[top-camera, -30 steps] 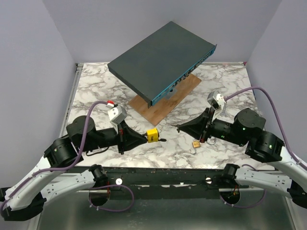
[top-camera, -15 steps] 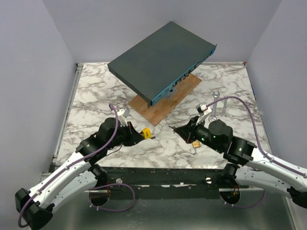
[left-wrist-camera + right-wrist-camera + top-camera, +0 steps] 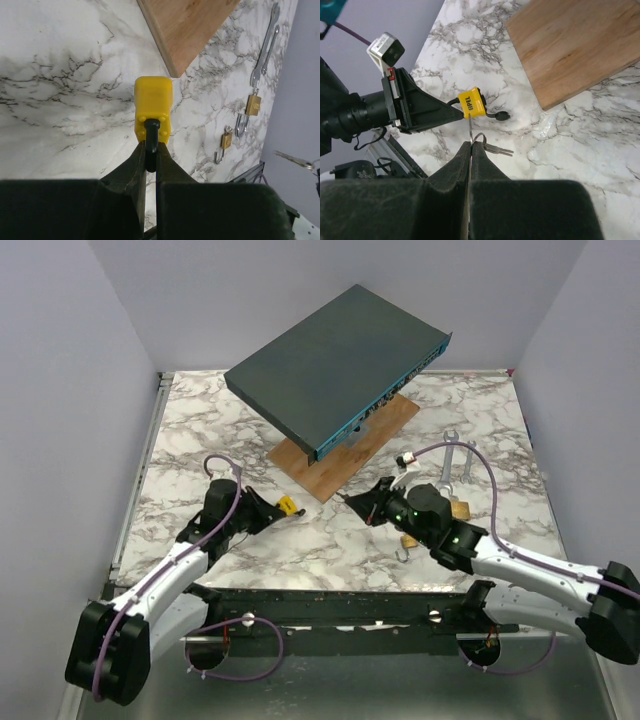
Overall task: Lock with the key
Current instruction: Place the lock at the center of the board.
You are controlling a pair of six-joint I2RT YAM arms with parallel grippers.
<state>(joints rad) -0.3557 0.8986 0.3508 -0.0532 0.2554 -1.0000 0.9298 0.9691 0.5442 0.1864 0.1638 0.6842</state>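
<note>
My left gripper (image 3: pixel 151 150) is shut on the black shackle of a yellow padlock (image 3: pixel 153 107) and holds it out over the marble table. The padlock also shows in the top view (image 3: pixel 285 506) and in the right wrist view (image 3: pixel 472 103). My right gripper (image 3: pixel 471 145) is shut on a silver key (image 3: pixel 470 129), whose blade points up at the padlock's underside; a ring with spare keys (image 3: pixel 497 148) hangs from it. In the top view the right gripper (image 3: pixel 352 502) is to the right of the padlock, with a gap between them.
A dark flat box (image 3: pixel 335 365) hangs above a wooden board (image 3: pixel 345 440) at the back. Two small brass padlocks (image 3: pixel 252 105) (image 3: pixel 226 141) and a spanner (image 3: pixel 265 52) lie on the marble to the right. The table's front edge (image 3: pixel 320 592) is close.
Both arms have come down. The yellow padlock moved down and left, the key hand moved left toward it, and the gap between them shrank.
</note>
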